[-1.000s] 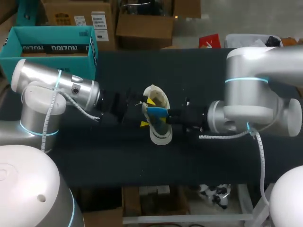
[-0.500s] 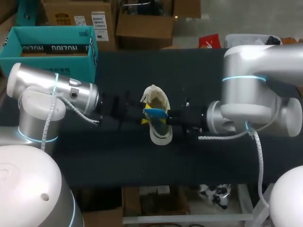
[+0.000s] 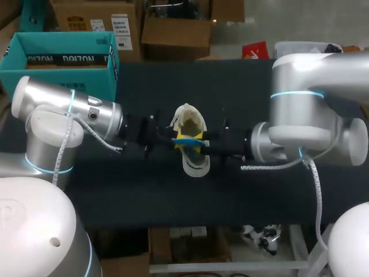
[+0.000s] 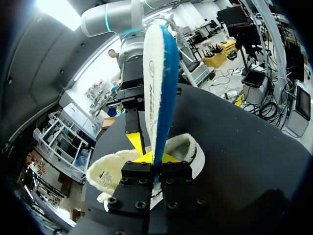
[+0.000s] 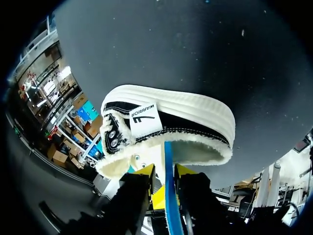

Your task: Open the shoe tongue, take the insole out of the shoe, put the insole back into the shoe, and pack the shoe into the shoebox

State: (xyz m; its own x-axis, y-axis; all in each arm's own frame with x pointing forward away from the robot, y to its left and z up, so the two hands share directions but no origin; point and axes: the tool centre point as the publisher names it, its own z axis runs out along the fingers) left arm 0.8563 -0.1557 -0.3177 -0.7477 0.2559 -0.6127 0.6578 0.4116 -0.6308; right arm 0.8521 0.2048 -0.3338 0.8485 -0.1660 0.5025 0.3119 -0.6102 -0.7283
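The desk [image 3: 242, 86] is covered in dark cloth. The white shoe [image 3: 196, 166] sits on its sole near the middle, between my two arms. The teal shoebox [image 3: 57, 59] stands open at the desk's far left corner.

From above, the blue insole [image 3: 187, 140] is only a thin strip over the shoe's opening, with my left gripper [image 3: 176, 139] clamped on it and my right gripper [image 3: 202, 141] opening. My left wrist view adds that the insole stands on edge, with a white face and a blue back. My right wrist view shows the shoe's labelled side and fleecy collar just ahead.
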